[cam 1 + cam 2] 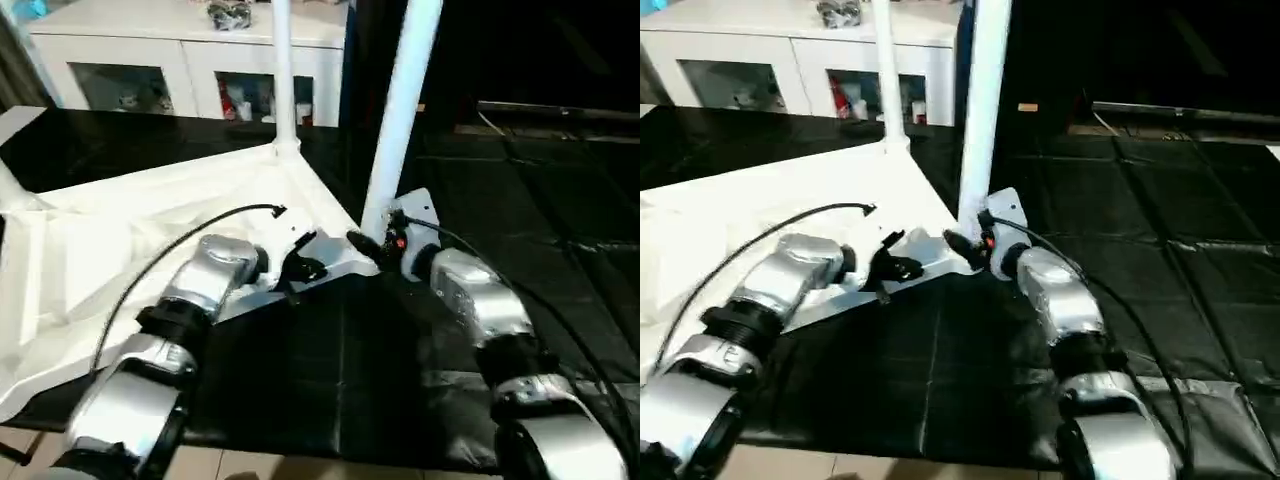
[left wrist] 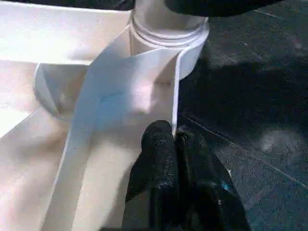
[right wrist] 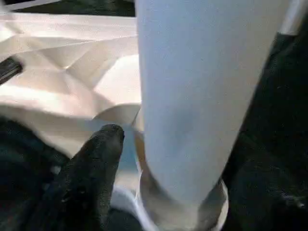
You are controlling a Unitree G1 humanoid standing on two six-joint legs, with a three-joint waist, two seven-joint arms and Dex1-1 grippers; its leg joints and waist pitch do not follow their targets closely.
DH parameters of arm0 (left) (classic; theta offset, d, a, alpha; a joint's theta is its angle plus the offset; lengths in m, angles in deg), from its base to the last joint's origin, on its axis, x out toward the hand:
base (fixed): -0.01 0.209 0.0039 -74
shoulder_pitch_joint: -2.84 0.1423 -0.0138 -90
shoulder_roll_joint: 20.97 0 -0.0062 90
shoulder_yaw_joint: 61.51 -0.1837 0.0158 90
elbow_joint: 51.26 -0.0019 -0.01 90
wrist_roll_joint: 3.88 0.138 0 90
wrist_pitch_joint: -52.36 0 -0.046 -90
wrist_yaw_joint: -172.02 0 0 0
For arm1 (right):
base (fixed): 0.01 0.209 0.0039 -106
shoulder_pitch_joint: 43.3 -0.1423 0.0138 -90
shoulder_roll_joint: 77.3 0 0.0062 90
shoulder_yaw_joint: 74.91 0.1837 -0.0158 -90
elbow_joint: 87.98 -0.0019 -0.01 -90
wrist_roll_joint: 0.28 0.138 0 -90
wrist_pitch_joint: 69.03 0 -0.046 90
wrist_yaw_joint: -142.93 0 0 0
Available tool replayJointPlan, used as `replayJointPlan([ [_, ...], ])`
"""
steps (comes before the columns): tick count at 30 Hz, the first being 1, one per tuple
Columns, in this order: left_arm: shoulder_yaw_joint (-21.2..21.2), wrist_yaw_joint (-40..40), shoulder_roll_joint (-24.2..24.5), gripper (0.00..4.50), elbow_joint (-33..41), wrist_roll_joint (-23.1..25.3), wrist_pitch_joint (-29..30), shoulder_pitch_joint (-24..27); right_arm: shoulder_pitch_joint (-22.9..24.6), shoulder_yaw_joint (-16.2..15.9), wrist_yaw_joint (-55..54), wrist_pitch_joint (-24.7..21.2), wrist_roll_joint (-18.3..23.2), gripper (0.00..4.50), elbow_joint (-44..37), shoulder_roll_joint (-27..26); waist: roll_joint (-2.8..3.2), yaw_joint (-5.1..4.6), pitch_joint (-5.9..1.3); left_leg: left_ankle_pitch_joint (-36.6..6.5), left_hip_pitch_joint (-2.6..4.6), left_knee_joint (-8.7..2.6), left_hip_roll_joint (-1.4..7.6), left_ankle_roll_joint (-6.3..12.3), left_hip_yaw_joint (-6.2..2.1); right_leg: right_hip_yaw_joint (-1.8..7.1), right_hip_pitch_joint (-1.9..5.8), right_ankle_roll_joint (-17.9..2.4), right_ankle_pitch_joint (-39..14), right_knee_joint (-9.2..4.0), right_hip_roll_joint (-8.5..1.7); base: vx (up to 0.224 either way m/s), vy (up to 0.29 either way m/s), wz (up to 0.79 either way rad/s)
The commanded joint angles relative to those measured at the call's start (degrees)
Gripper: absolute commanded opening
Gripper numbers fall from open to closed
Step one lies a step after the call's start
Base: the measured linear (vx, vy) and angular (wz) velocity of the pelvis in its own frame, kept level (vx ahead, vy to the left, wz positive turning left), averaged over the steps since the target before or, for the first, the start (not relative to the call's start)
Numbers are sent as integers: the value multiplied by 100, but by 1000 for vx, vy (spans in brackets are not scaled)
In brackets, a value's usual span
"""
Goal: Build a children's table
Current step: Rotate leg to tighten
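On the black mat (image 1: 330, 370), in the left eye view, the white table top (image 1: 120, 250) is seen lying underside up, its near corner jutting toward the robot. Two legs are stood upright in corner sockets: the near leg (image 1: 400, 120) at that near corner and the far leg (image 1: 282, 70) behind it, in front of the white cabinet (image 1: 190, 60). The left gripper (image 1: 300, 265) is placed at the top's near edge, the right gripper (image 1: 372, 243) at the foot of the near leg. To the right of the corner, bare mat is left open.

In the left wrist view, the black fingers (image 2: 166, 163) are pressed tightly together, pinching the raised rim beside the corner socket (image 2: 168, 33) (the mat begins just past that edge).

In the right wrist view, one finger (image 3: 96, 163) is seen beside the leg's base; whether the leg is gripped cannot be told.
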Motion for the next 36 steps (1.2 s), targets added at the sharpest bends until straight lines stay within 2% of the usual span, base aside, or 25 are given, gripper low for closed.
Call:
replayJointPlan([
  [1, -81, -160, 3, 0, 188, -38, -176, -45, 96, -488, 707, 5, 151, 362, -88, -116, -7, 33, -430, -701, 14, -327, 156, 413, -42, 358, 387, -1163, -565, -373, -455, 0, 0, 0],
  [2, -134, -324, 73, 0, 208, -28, -299, -20, 95, -469, 883, 23, 206, 382, -102, -35, 3, 34, -430, -735, 27, -326, 157, 431, -43, 351, 383, -1181, -594, -381, -452, 0, 0, 0],
  [4, -201, -545, 166, 0, 245, -26, -347, 9, 88, -457, 1138, 45, 271, 394, -136, 81, 2, 31, -417, -812, 27, -328, 167, 439, -29, 350, 379, -1203, -699, -392, -444, 0, 0, 0],
  [7, -457, -1354, 505, 0, 358, -6, -657, 105, 43, -453, 2056, -2, 466, 410, -249, 491, 11, 57, -419, -910, 31, -329, 186, 417, -38, 345, 388, -1211, -812, -395, -453, 0, 0, 0],
  [8, -521, -1541, 589, 0, 395, -2, -709, 123, 19, -465, 2258, -5, 461, 438, -230, 588, 14, 70, -410, -924, 36, -330, 191, 421, -33, 349, 372, -1212, -830, -395, -449, 0, 0, 0],
  [11, -645, -1867, 756, 0, 434, 35, -780, 129, -34, -537, 2753, -6, 485, 447, -166, 811, 8, 110, -412, -954, 51, -326, 199, 400, -25, 356, 359, -1229, -904, -397, -458, 0, 0, 0],
  [12, -661, -1907, 775, 0, 435, 42, -811, 129, -42, -548, 2806, -1, 485, 447, -156, 836, 21, 137, -411, -983, 71, -326, 206, 387, -23, 357, 336, -1246, -940, -404, -459, 0, 0, 0],
  [14, -767, -2230, 898, 0, 474, 49, -870, 136, -91, -622, 3165, -9, 504, 447, -113, 980, 30, 169, -415, -1012, 64, -334, 214, 343, -33, 354, 349, -1227, -986, -394, -462, 0, 0, 0],
  [21, -1039, -2978, 1177, 0, 621, 54, -1015, 155, -246, -789, 3917, 15, 602, 447, -34, 1178, -2, 237, -417, -936, 57, -327, 206, 334, -30, 357, 344, -1209, -1008, -384, -465, 0, 0, 0],
  [27, -1077, -3048, 1216, 0, 651, 53, -1053, 162, -320, -841, 4066, 75, 611, 447, 83, 1158, -14, 252, -418, -951, 61, -327, 206, 289, -29, 355, 340, -1189, -1093, -384, -465, 0, 0, 0],
  [30, -1067, -3042, 1220, 0, 660, 40, -1053, 161, -340, -869, 4163, 27, 636, 447, 105, 1143, 5, 258, -422, -928, 56, -324, 206, 295, -34, 354, 341, -1174, -1094, -378, -466, 0, 0, 0],
  [36, -1073, -3059, 1240, 0, 644, 40, -1075, 162, -384, -877, 4301, -24, 675, 395, 200, 1122, -26, 257, -426, -886, 49, -319, 204, 322, -30, 352, 344, -1190, -1038, -373, -462, 0, 0, 0],
])
